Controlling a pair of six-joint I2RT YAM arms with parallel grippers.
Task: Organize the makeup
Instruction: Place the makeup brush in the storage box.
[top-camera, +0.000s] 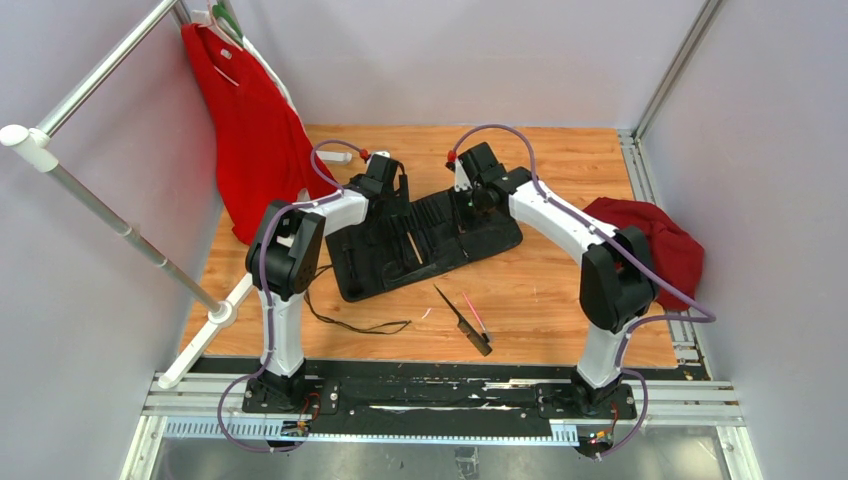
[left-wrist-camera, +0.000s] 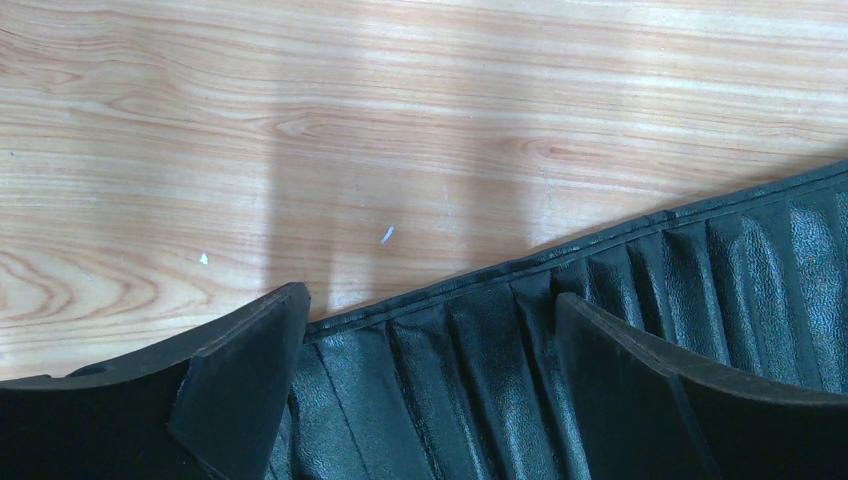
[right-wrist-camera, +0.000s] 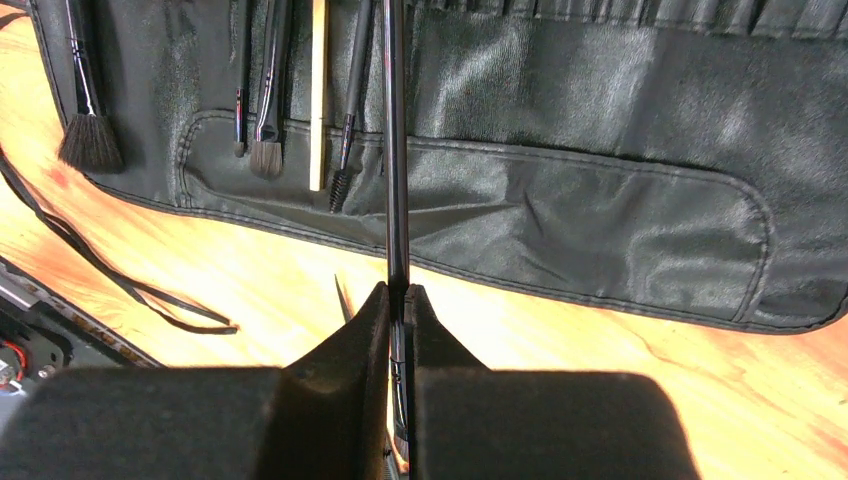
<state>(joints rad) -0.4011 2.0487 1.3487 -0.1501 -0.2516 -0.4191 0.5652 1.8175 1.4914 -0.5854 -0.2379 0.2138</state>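
Right claw (right-wrist-camera: 398, 300) pinches a thin black brush (right-wrist-camera: 396, 150) lengthwise over the case (right-wrist-camera: 600, 200), likely aiming at a slot. Left claw (left-wrist-camera: 425, 310), spread, hovers at the case's far edge, perhaps to steady it. Comb (top-camera: 462, 318) lies near the bench's (top-camera: 560, 290) front edge.

It looks like a robotics lab's test cell to me; a left arm (top-camera: 288, 250) and a right arm (top-camera: 612, 280) are bolted to aluminium rails (top-camera: 200, 405) at the near edge of a wooden desk (top-camera: 560, 300); plain grey wall panels (top-camera: 450, 60) and a metal corner post (top-camera: 672, 70) box it in.
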